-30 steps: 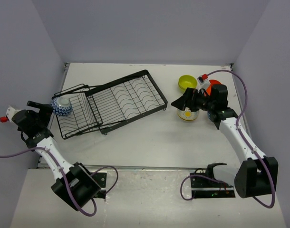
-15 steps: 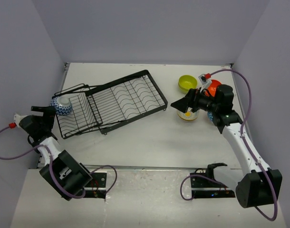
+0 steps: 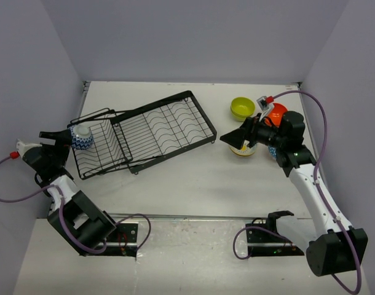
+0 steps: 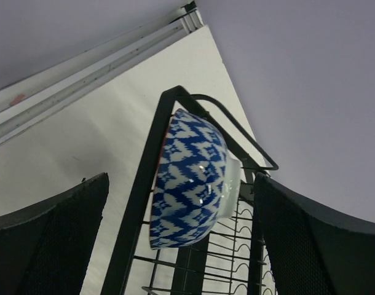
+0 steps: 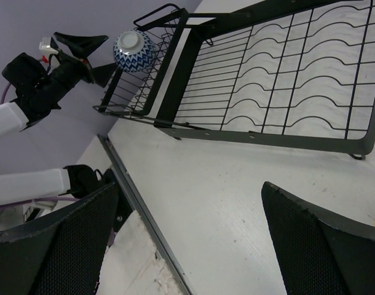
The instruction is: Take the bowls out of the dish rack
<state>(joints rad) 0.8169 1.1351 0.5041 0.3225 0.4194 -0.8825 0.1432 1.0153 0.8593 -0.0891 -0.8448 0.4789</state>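
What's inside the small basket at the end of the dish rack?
One blue-and-white patterned bowl, tipped so its foot ring shows, at the outer corner of the basket. The bowl's inside and anything beneath it are hidden.

From the left wrist view, the left gripper (image 4: 180,177) is spread wide, its 2 dark fingers (image 4: 49,239) filling the lower corners of the picture with a broad gap between them. In that gap shows 1 blue-and-white bowl (image 4: 193,178), and neither finger touches it. Here the bowl appears turned on its side, its rim to the left against a black bar of the dish rack (image 4: 135,209) and its white foot ring to the right. More thin rack wires run below and to the right of it. Behind lies the white table (image 4: 83,141), with a metal rail (image 4: 83,67) along its edge and a pale lilac wall (image 4: 310,80) beyond
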